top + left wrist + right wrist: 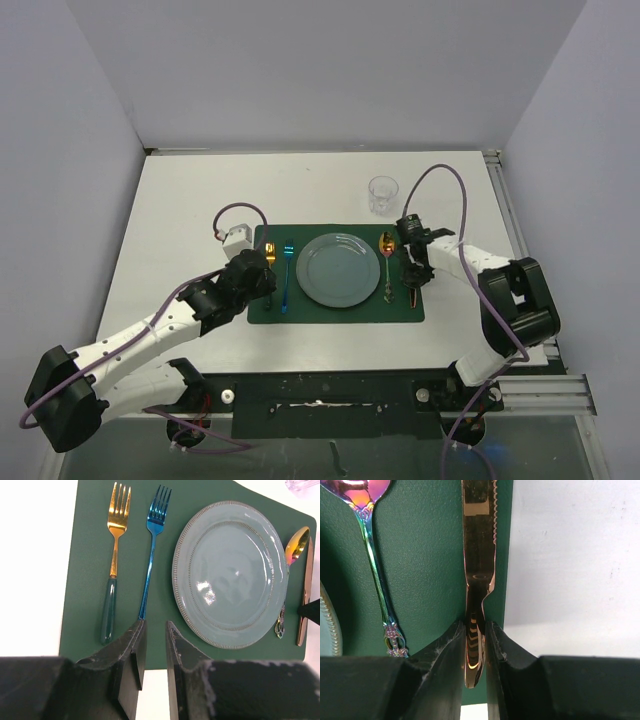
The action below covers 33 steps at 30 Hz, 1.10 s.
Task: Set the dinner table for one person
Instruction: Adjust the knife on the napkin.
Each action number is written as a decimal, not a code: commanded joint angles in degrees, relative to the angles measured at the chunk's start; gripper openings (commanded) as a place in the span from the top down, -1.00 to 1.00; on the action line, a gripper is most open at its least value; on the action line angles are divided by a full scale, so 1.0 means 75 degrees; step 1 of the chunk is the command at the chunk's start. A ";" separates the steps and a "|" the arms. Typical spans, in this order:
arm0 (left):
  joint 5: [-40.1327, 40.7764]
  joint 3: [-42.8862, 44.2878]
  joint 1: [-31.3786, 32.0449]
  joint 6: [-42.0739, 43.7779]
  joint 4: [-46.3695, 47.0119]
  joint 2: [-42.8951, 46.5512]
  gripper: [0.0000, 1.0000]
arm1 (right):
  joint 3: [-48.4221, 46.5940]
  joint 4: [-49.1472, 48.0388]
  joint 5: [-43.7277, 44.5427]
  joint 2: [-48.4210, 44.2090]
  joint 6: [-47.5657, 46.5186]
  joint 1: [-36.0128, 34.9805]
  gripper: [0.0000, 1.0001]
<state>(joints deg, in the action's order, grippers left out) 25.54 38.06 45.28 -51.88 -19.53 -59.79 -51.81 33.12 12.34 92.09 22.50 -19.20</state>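
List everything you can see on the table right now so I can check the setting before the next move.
dinner table: one, white, under everything
placemat: one, dark green, mid-table
plate: one, pale blue-grey, centre of the placemat
gold fork: one, gold with a dark green handle, outermost on the plate's left
blue fork: one, metallic blue, between the gold fork and the plate
spoon: one, iridescent gold, just right of the plate
knife: one, copper, along the placemat's right edge
glass: one, clear, on the table beyond the placemat's far right corner
left pincer: one, black, jaws slightly apart by the blue fork's handle end, nothing between them
right pincer: one, black, closed on the knife's handle
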 commanded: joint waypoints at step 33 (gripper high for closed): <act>0.0159 -0.0024 -0.0154 0.0065 0.0043 0.0605 0.62 | -0.0738 -0.0161 0.0423 0.0061 0.0457 -0.0204 1.00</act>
<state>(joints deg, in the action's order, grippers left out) 25.74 37.26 44.51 -51.86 -19.97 -56.60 -55.42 33.45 14.81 92.79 25.93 -20.05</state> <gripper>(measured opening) 0.192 0.194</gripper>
